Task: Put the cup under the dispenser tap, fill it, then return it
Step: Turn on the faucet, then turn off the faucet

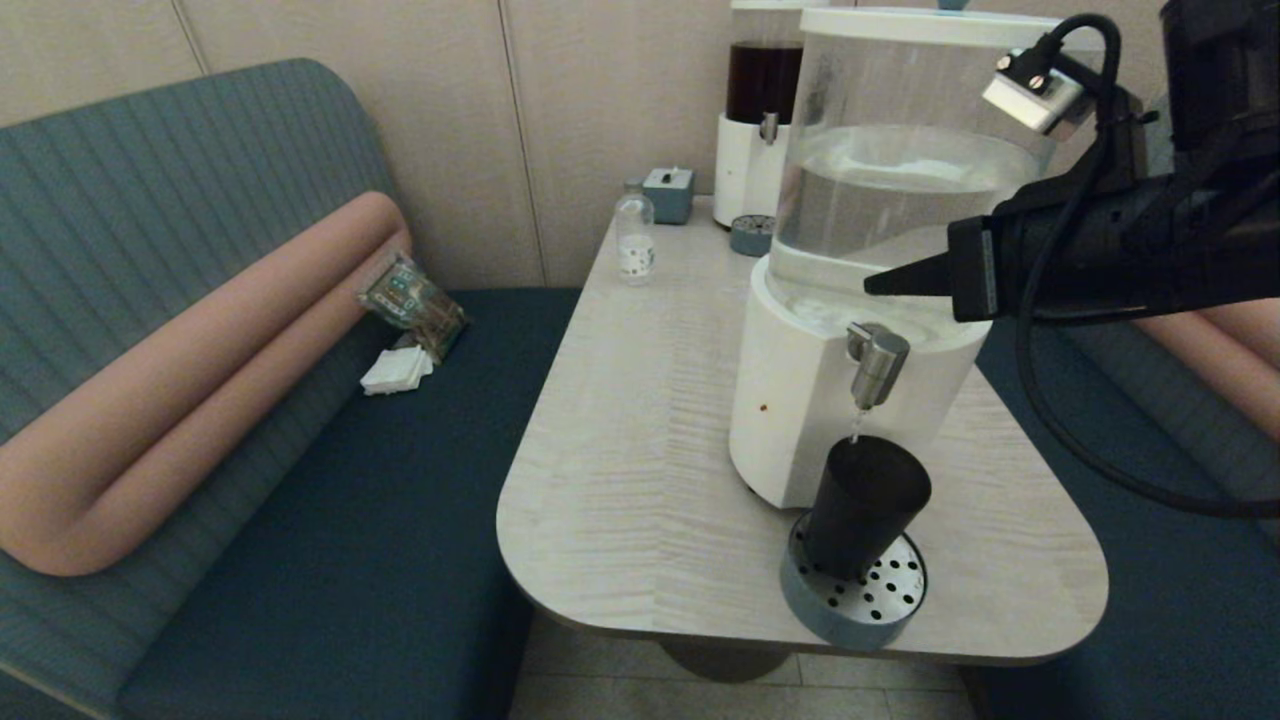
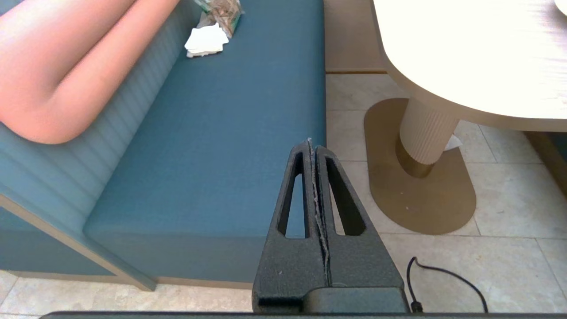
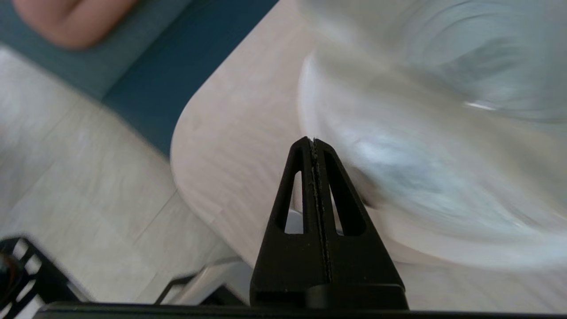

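Note:
The black cup (image 1: 865, 505) stands upright on the round perforated drip tray (image 1: 855, 600), directly below the brushed-steel dispenser tap (image 1: 877, 365). A thin stream of water (image 1: 857, 424) falls from the spout into the cup. The tap belongs to the big white-based dispenser (image 1: 800, 400) with a clear tank (image 1: 900, 160). My right gripper (image 1: 872, 285) is shut and empty, its tip hovering just above and slightly behind the tap; in the right wrist view the right gripper (image 3: 313, 141) sits against the blurred dispenser. My left gripper (image 2: 311, 142) is shut, parked low over the bench seat edge.
A slimmer dispenser with dark liquid (image 1: 762, 110), a small clear bottle (image 1: 635, 235), a small blue box (image 1: 668, 195) and a second small drip tray (image 1: 752, 235) stand at the table's far end. Blue benches (image 1: 330, 520) flank the table (image 1: 640, 420); a packet and napkins (image 1: 410, 330) lie on the left one.

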